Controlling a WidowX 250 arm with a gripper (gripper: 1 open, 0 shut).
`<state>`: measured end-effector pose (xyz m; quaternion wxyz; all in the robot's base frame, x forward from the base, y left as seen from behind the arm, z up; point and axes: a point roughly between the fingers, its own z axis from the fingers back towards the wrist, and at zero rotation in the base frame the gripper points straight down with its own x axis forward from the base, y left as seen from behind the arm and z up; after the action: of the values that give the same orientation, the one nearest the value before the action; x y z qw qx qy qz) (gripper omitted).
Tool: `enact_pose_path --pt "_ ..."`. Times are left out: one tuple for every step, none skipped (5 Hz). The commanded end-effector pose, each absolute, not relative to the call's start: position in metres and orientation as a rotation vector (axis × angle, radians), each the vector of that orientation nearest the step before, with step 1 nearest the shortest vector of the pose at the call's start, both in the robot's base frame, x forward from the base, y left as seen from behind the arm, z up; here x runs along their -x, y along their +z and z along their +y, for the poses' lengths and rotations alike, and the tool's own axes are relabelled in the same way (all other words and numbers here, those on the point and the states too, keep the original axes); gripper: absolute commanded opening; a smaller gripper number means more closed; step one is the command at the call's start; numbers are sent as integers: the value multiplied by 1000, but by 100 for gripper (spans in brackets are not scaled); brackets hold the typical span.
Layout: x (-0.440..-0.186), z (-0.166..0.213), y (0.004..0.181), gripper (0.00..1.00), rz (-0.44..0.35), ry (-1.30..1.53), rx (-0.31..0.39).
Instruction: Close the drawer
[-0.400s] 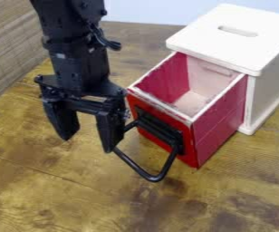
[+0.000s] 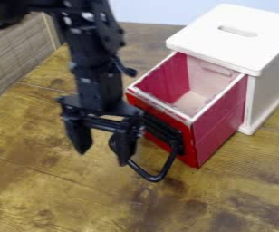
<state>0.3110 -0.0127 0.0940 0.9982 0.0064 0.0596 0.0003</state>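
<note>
The red drawer stands pulled out of the white cabinet, its pale inside showing. On its front sit a black bracket and a large black wire loop handle that hangs toward the floor of the table. My black gripper hangs just left of the drawer front, open, fingers pointing down. Its right finger is close to the loop handle; whether it touches I cannot tell. Nothing is held between the fingers.
The wooden tabletop spreads to the left and front. A woven panel stands at the far left edge. The arm rises from the gripper toward the top left.
My gripper has shifted right and forward, closer to the drawer's handle, and the arm now leans in from the upper left. The drawer has not moved.
</note>
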Motion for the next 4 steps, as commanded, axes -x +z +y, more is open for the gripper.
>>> enact_pose_path --pt "-335 -14 104 100 36 25 -32" --pt "-343 -6 97 100 18 81 -47" --pt "-351 -1 91 100 7 133 -64" --pt "-355 3 93 100 -9 66 -78"
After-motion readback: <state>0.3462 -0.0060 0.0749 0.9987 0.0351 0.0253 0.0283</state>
